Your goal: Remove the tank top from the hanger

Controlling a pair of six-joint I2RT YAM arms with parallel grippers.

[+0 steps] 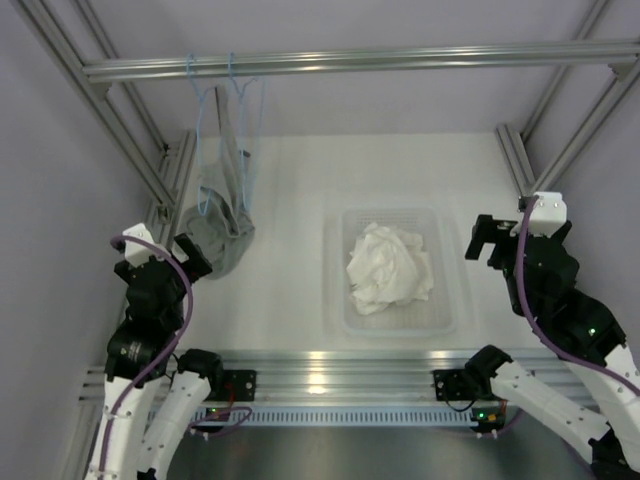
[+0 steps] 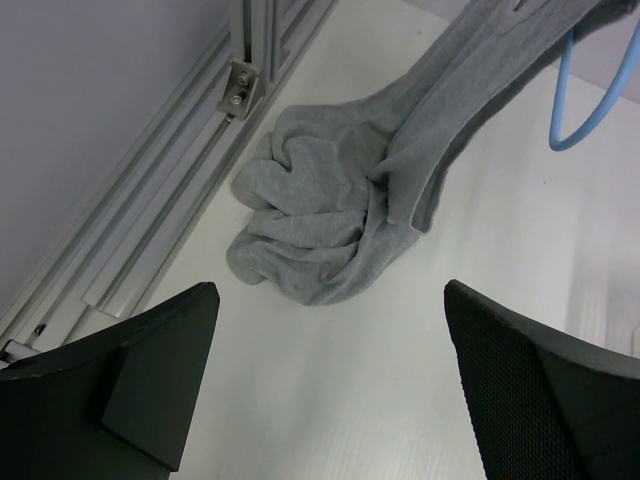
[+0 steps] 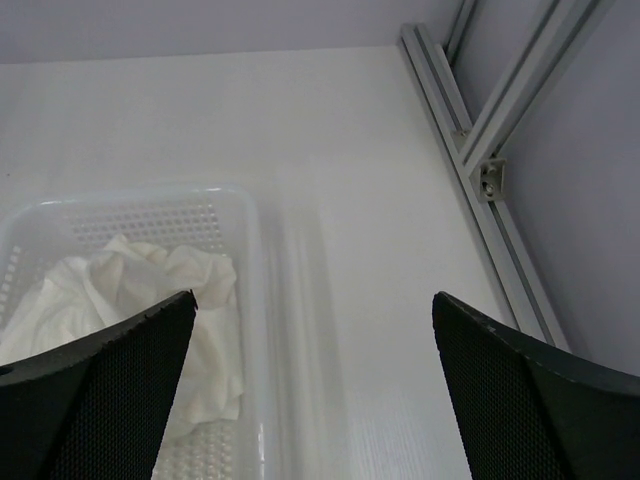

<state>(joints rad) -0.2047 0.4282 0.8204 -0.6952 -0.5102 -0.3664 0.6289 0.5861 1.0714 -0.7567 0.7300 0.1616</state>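
The white tank top (image 1: 388,265) lies crumpled inside the clear basket (image 1: 338,300), just right of the table's (image 1: 290,290) centre and well apart from any hanger. At 11 o'clock, a light-blue hanger (image 1: 193,85) and its twin (image 1: 258,95) hook over the aluminium rail (image 1: 400,60). A grey garment (image 1: 220,235) droops between them and pools on the table; which wire carries it cannot be told. The left gripper (image 1: 165,250) sits at 8 o'clock, near the grey heap, with its jaws spread wide and nothing between them (image 2: 330,330). The right gripper (image 1: 495,243) is at 3 o'clock, beside the basket's right wall, its jaws likewise apart and empty (image 3: 315,310).
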